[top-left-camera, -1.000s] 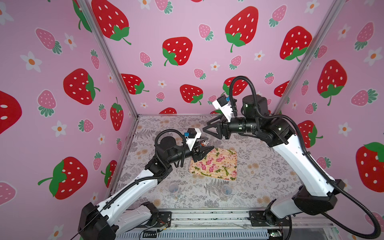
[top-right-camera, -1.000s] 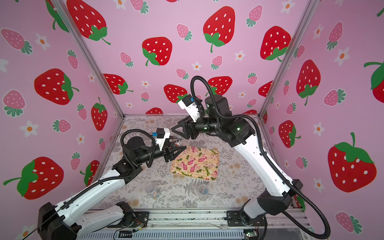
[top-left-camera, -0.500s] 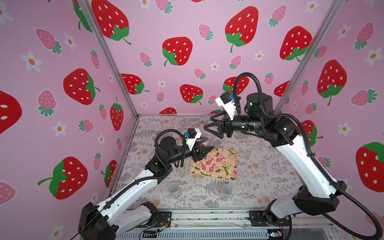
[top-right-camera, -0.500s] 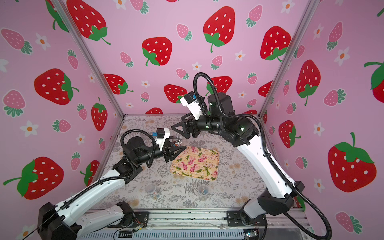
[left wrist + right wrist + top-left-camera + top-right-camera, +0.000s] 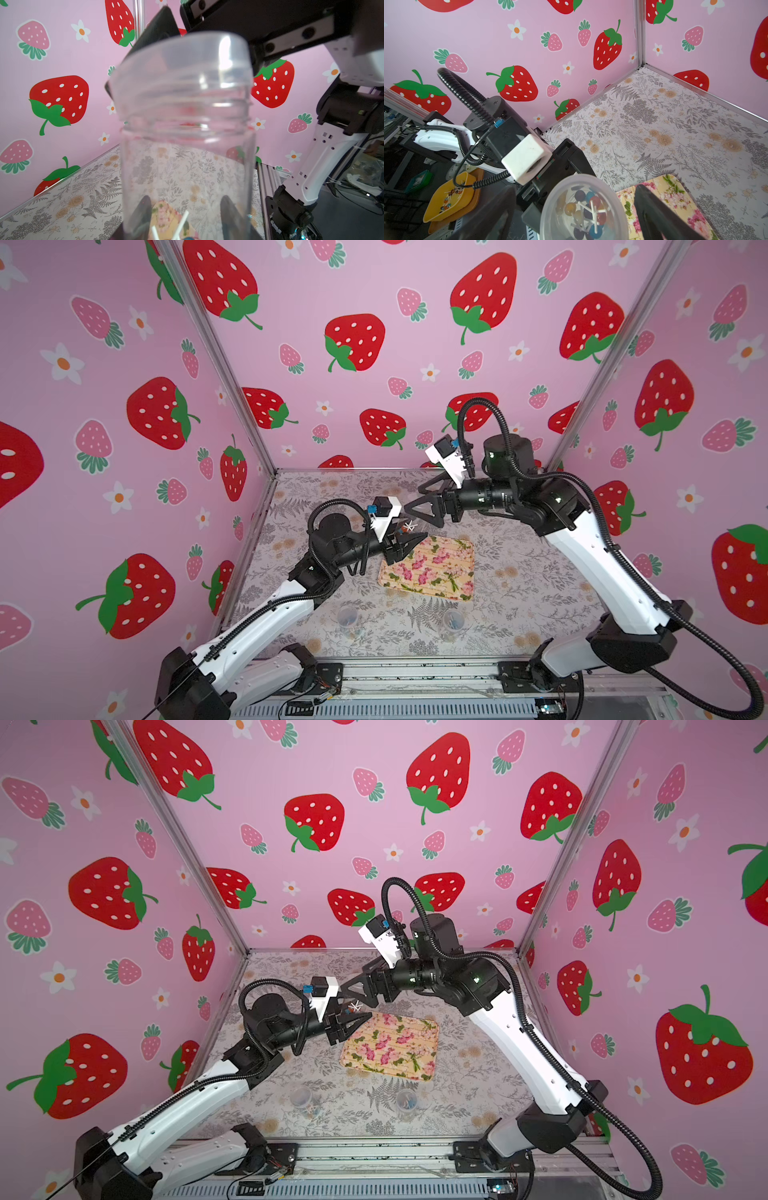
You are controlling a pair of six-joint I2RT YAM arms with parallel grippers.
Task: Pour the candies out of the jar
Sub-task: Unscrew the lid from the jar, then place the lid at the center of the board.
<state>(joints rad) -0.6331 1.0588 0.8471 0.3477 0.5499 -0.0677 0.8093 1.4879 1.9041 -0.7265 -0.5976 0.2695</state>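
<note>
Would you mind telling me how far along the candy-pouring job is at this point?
Done: the left gripper is shut on the clear jar, held off the table by the floral tray. In hand: the open right gripper straddles the lid, which sits askew on the jar. Left: lid off, then the candies inside poured out.

3 pink walls (image 5: 374, 290) with strawberries and white flowers stand beyond the fingers (image 5: 654, 218). Under the fingers lies a grey fern-print floor (image 5: 519, 593); 2 metal posts (image 5: 222, 364) mark the back corners.
</note>
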